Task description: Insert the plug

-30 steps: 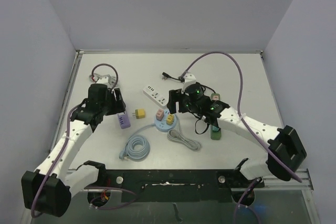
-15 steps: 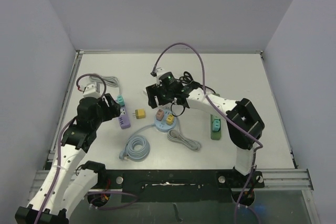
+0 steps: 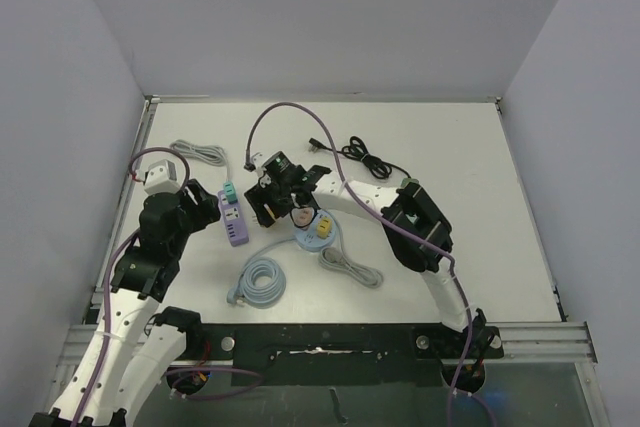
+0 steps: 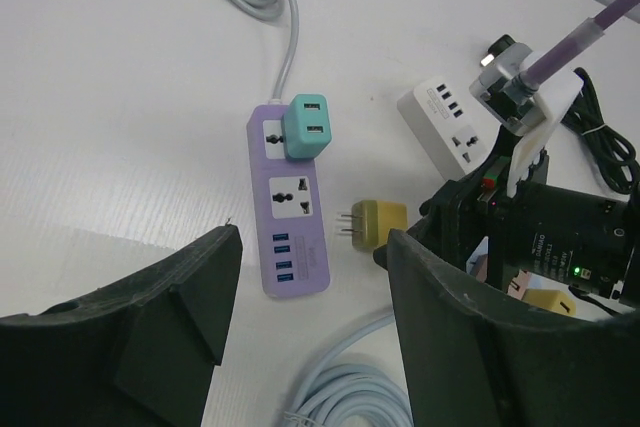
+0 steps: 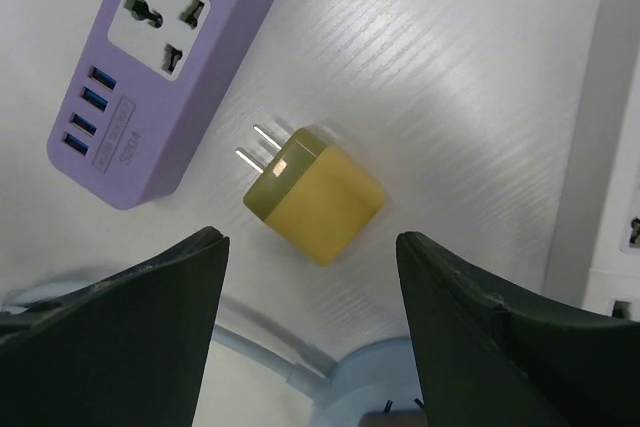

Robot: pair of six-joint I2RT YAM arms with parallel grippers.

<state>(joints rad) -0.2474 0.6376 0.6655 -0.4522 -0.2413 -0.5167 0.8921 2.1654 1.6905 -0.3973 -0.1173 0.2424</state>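
A yellow plug (image 5: 318,195) lies flat on the table, its two prongs pointing toward the purple power strip (image 5: 160,77). My right gripper (image 5: 310,267) is open and hovers just above the plug, one finger on each side. In the top view the right gripper (image 3: 270,203) hides the plug. The purple strip (image 3: 233,223) carries a teal adapter (image 3: 228,193) in its far socket; its other universal socket is free. My left gripper (image 4: 312,269) is open and empty, well above the table to the left of the strip (image 4: 290,209), with the yellow plug (image 4: 378,225) to its right.
A white power strip (image 4: 450,122) lies behind the right gripper. A round blue socket hub (image 3: 315,231) holds pink and yellow plugs. A coiled light-blue cable (image 3: 262,279), a grey cable (image 3: 350,269) and a black cable (image 3: 365,157) lie around.
My right gripper has swung left, from over the round hub to over the yellow plug. My left arm has moved slightly up and to the left, uncovering more of the purple strip.
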